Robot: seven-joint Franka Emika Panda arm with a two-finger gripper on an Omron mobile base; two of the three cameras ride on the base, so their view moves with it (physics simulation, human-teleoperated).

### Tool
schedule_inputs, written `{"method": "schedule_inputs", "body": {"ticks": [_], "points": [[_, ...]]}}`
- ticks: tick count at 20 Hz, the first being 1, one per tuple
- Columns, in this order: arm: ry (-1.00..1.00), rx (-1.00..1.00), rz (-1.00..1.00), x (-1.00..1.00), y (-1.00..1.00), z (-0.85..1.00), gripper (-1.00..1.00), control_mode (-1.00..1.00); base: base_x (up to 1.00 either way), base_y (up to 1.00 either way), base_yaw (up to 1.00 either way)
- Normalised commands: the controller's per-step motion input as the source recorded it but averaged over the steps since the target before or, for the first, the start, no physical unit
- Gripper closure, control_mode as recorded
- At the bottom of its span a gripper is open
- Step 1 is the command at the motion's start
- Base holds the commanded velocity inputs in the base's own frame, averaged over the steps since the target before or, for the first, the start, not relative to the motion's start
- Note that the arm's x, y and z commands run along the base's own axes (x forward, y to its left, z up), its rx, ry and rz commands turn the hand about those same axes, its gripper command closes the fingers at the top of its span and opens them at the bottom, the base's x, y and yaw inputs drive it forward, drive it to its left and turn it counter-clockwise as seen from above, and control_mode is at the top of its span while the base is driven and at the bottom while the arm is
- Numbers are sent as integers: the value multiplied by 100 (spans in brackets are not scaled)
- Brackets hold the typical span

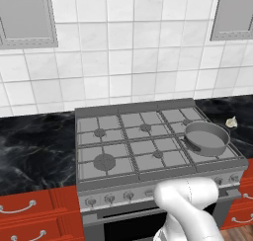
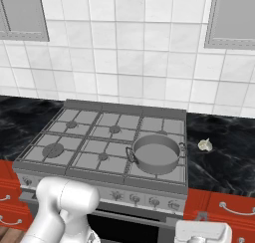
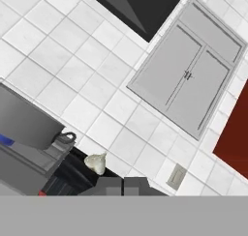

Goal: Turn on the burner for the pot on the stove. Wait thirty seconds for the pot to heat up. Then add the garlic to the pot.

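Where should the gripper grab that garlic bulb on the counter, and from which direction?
Likely across the garlic's plump lower body, coming from above: it sits upright on the black counter right of the stove, clear of the pot, with its pointed tip up. The narrow tip gives little to pinch.

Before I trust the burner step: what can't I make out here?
- Flame under the pot: hidden by the pot, both base views.
- Stove knob positions: too small; some hidden behind the arm.
- Garlic: too small for detail.
- Gripper: cut off by the hand view's bottom edge.
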Motion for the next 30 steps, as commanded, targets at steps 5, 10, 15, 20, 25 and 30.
{"method": "schedule_inputs", "body": {"ticks": [5,10,15,20,25,30], "points": [[0,-1,-1,0,-7,0,100,-100,0,0,0],[0,0,0,0,-10,-1,100,-100,0,0,0],[0,0,0,0,0,0,100,-100,0,0,0],[0,0,0,0,0,0,100,-100,0,0,0],[0,0,0,0,0,0,100,-100,0,0,0],[0,0,0,0,0,0,100,-100,0,0,0]]}}
